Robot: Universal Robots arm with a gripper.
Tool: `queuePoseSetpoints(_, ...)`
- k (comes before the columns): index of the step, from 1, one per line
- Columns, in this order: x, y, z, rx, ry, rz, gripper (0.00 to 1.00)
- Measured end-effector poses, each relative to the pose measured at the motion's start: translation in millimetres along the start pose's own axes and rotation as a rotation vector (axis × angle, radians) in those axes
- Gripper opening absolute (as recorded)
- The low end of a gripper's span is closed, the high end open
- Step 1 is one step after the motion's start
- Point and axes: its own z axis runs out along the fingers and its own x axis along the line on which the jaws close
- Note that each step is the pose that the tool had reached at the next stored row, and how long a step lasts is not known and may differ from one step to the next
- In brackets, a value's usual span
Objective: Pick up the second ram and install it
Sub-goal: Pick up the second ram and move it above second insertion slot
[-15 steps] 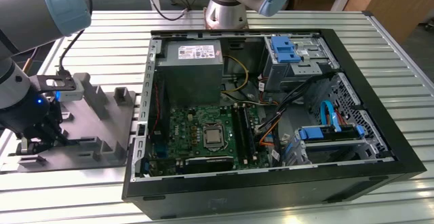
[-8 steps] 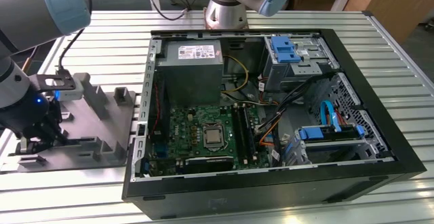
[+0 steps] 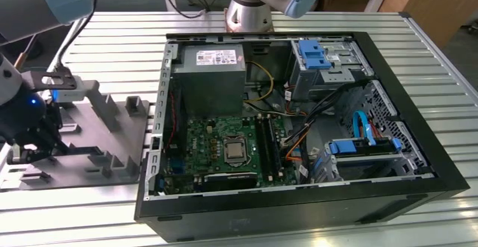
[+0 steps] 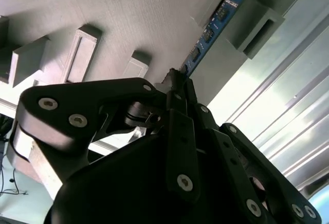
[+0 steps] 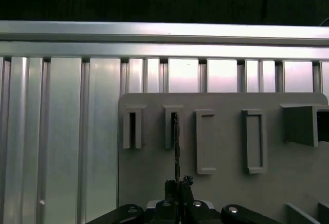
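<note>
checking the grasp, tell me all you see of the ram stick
The second ram is a thin, narrow blue board strip with small dark chips. It stands on edge on the gray holder tray, far end in a slotted post. The gripper has its fingers shut on the near end. The first wrist view shows it edge-on.

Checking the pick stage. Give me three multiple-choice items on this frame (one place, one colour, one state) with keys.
1. Where is the ram?
A. standing in the tray
B. in a motherboard slot
C. flat on the table

2. What colour is the ram?
A. red
B. blue
C. yellow

3. What state is the claw in?
A. wide open
B. shut on the ram
C. holding a cable

Answers:
1 A: its far end sits in a tray slot.
2 B: the board looks blue in the second wrist view.
3 B: the claw pinches the strip's near end.
</note>
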Motion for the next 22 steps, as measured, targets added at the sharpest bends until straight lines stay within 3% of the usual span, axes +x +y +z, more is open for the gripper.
queuePoseSetpoints(9,-0.5,0.8,-21.5,-0.0002,-0.0039,0.000,0.14)
queuePoseSetpoints(22,-0.9,1.5,-38.7,-0.0001,-0.0108,0.000,0.14)
